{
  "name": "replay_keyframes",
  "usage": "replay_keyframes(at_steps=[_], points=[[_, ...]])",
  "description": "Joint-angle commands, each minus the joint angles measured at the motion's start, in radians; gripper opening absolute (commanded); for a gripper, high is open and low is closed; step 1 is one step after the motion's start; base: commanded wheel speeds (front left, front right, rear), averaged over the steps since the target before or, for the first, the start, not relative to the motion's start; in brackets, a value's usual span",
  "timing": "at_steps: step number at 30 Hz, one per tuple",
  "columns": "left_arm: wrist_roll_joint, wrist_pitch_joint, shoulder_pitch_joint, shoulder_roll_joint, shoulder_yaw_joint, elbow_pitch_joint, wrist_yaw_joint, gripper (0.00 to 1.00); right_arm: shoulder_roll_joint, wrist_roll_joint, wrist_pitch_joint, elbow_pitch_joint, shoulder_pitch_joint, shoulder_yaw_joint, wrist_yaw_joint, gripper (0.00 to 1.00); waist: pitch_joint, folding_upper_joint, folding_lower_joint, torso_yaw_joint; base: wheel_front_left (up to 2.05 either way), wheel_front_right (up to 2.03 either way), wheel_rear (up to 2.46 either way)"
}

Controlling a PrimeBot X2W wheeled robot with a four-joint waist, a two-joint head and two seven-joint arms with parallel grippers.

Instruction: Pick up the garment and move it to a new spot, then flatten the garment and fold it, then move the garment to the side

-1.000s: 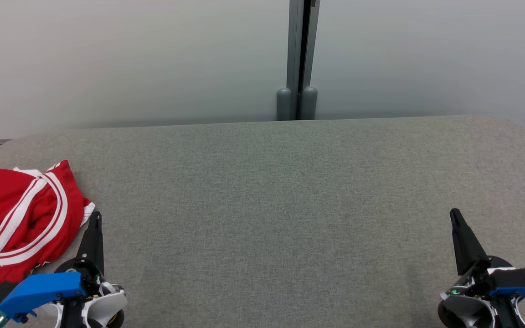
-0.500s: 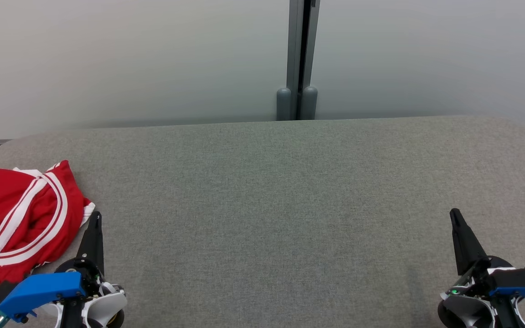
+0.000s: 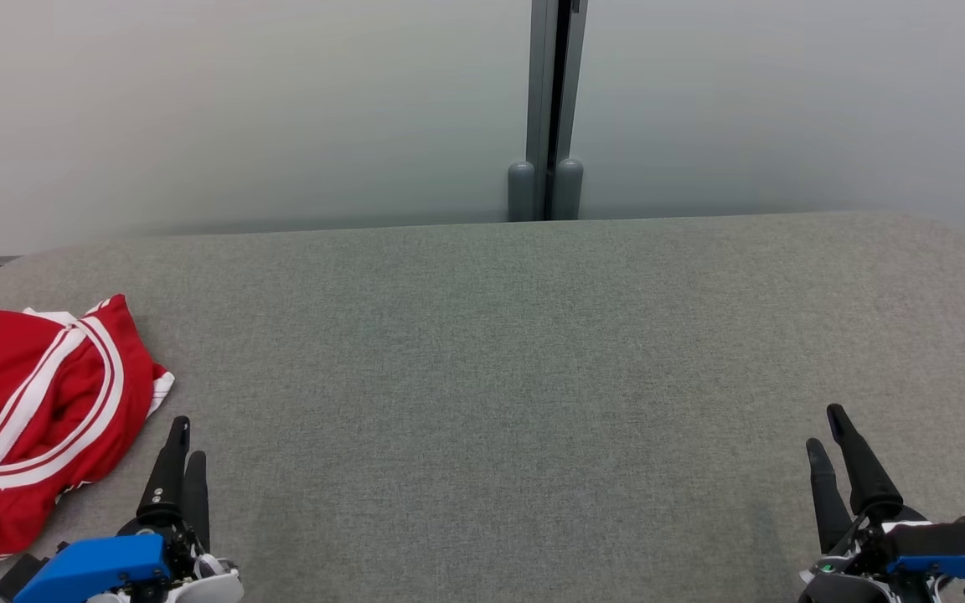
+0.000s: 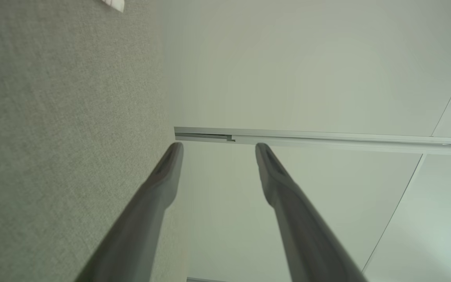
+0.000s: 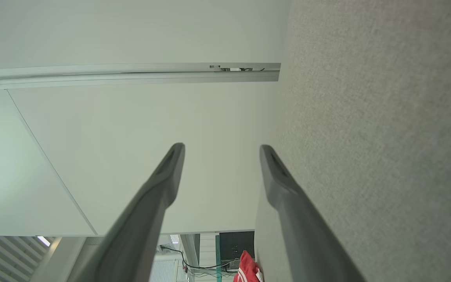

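— Black fingers on our left gripper [image 3: 188, 440] stand parted, with nothing between them.

— And our right gripper [image 3: 824, 427]?

— Likewise spread and empty. Both hang low over the grey cloth-covered table [image 3: 491, 377], fingers pointing away from us.

— Why do we hold them so?

— We judge that we are at the very start. Nothing is lifted yet, and spread fingers are ready to pinch fabric.

— Where is the garment [image 3: 38, 402]?

— It is red with white stripes and lies crumpled just beside the left gripper, on its outer side and a little ahead of its tips, not touching them. From the right gripper it is well apart, across the whole table.

— So the left arm is our near one. What stands in the way?

— Between the left fingers and the cloth we see only a strip of table. Beyond both grippers, past the far edge, stand the frosted wall panels [image 3: 239, 109] and the grey post [image 3: 551, 109] between them.

— Any worry?

— The garment runs out past the head view's edge, so we cannot tell how much of it lies there. A loose heap may also give us only one layer when we pinch.
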Motion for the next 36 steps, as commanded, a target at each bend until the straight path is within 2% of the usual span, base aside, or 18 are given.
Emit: replay_keyframes(at_steps=[1,9,30,36], points=[[0.008,-0.010,-0.021,0.005,-0.009,-0.021,0.001,1.00,-0.003,-0.003,-0.010,-0.020,-0.017,0.008,0.000,1.00,0.000,-0.0001,0.0000,0.000,0.00,0.00,0.00],[0.090,-0.051,-0.013,0.005,-0.030,-0.039,0.016,1.00,-0.004,-0.064,-0.050,-0.036,-0.011,0.021,0.001,1.00,0.000,-0.0001,0.0000,0.000,0.00,0.00,0.00],[0.523,-0.140,0.015,0.022,-0.114,-0.060,0.072,1.00,-0.008,-0.516,-0.139,-0.061,0.015,0.028,0.001,1.00,-0.004,-0.0001,0.0000,0.009,0.00,0.00,0.00],[0.617,-0.158,0.019,0.030,-0.134,-0.064,0.076,1.00,-0.008,-0.609,-0.158,-0.060,0.020,0.021,0.001,1.00,-0.006,-0.0001,0.0000,0.012,0.00,0.00,0.00]])
